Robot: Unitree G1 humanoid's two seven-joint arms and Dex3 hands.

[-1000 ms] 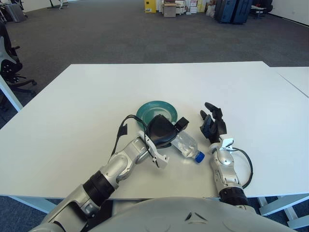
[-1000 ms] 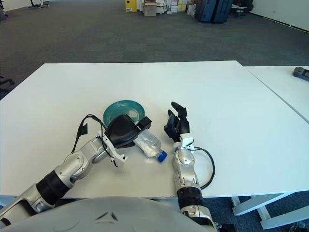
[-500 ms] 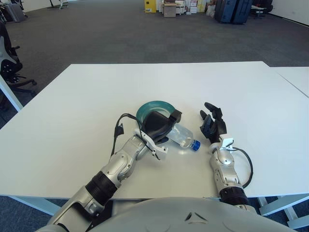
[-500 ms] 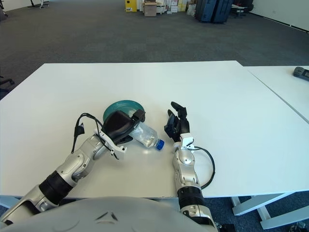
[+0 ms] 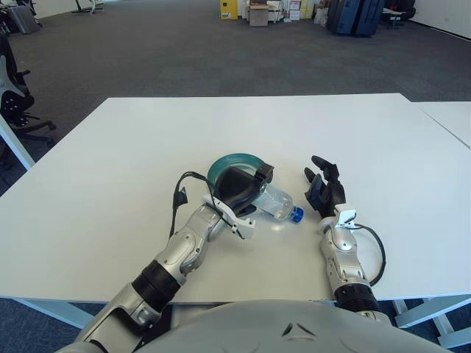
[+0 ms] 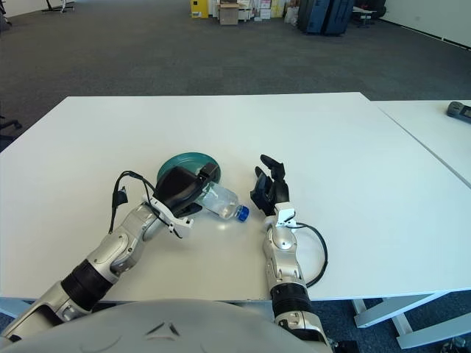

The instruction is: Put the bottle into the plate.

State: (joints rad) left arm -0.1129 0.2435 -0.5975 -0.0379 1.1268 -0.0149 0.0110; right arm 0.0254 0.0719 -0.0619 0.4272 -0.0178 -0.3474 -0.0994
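Observation:
A clear plastic bottle (image 5: 274,205) with a blue cap (image 5: 296,215) lies on its side, cap pointing right, held just off the table. My left hand (image 5: 239,189) is shut on its rear half, the black fingers wrapped over it. The teal plate (image 5: 227,162) sits right behind the hand, which hides its near half. My right hand (image 5: 324,190) shows to the right of the bottle's cap, fingers spread and holding nothing.
The white table (image 5: 132,147) stretches wide around the plate. A second white table (image 5: 452,121) adjoins on the right. An office chair (image 5: 15,95) stands off the far left, and boxes and cases (image 5: 294,11) line the far wall.
My left hand has carried the bottle back toward the plate, with the cap swinging from low right to nearer the plate. The right hand has not moved.

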